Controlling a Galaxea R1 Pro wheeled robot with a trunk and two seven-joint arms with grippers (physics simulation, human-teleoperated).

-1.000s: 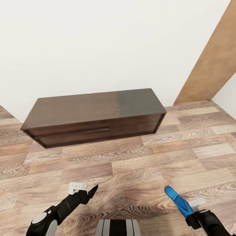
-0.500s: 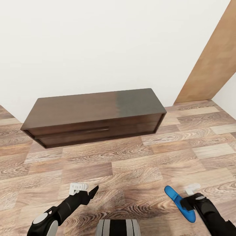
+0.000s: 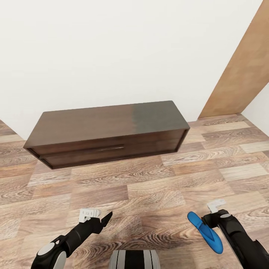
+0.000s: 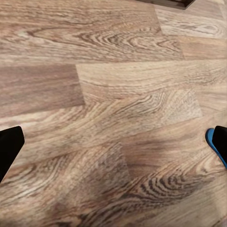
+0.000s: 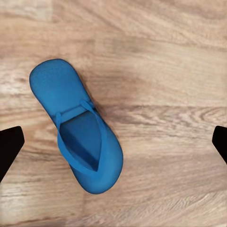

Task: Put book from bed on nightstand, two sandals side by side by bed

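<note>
Head view: blue sandal (image 3: 205, 231) flat on wood floor (image 3: 149, 186), just beside right gripper (image 3: 207, 220); open floor ahead to the drawer cabinet (image 3: 106, 132) at the white wall (image 3: 112, 48).
Left wrist: left gripper's fingers (image 4: 9, 146) spread wide, empty.
Right wrist: fingers (image 5: 9, 146) wide apart, sandal (image 5: 78, 125) free between them.

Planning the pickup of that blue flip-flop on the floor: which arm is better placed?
Right. The right pincer hangs open directly above the bright blue flat flip-flop sandal, which lies between its fingertips. The left pincer sits off to the side over bare wood-plank floor.
</note>
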